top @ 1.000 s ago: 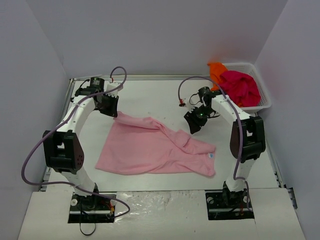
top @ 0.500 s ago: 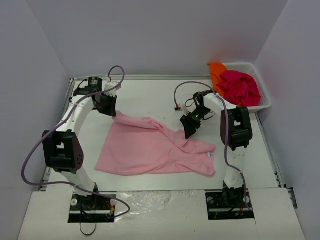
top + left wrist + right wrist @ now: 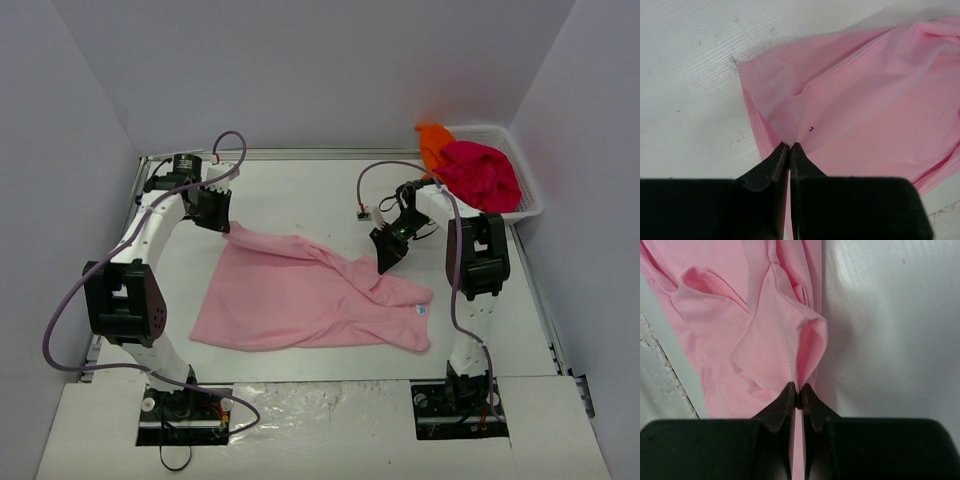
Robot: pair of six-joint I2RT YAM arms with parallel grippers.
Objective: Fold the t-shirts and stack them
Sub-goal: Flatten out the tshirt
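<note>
Here, the white mesh basket (image 3: 528, 205) in the far right corner of the table (image 3: 300, 190) is the marker for everything else. Inside it lies a bunched magenta-red t-shirt (image 3: 480, 175). An orange t-shirt (image 3: 432, 140) sits at its left end, rising over the rim there.

The light pink t-shirt (image 3: 300, 295) lies on the table to the left of the basket and nearer the arm bases, well apart from it. Most of it is spread flat, and creases gather in the part that lies toward the basket. Its small white neck label (image 3: 421, 311) shows at the near corner of the cloth on the basket's side.

The right claw (image 3: 385, 262) is the one nearer the basket, down at the pink t-shirt's edge on the side facing it. In the right wrist view its fingertips (image 3: 785, 396) are pressed together on a pinch of pink cloth. The cloth stands up from them in a loose fold with white table beside it.

The left claw (image 3: 228, 228) is much farther from the basket, at the far corner of the pink t-shirt on the side away from it. In the left wrist view its fingertips (image 3: 777, 159) are drawn in to a thin slit with the pink fabric caught between them. A seam runs away from the tips, and a tiny dark speck (image 3: 811, 129) sits on the cloth just beyond them.
</note>
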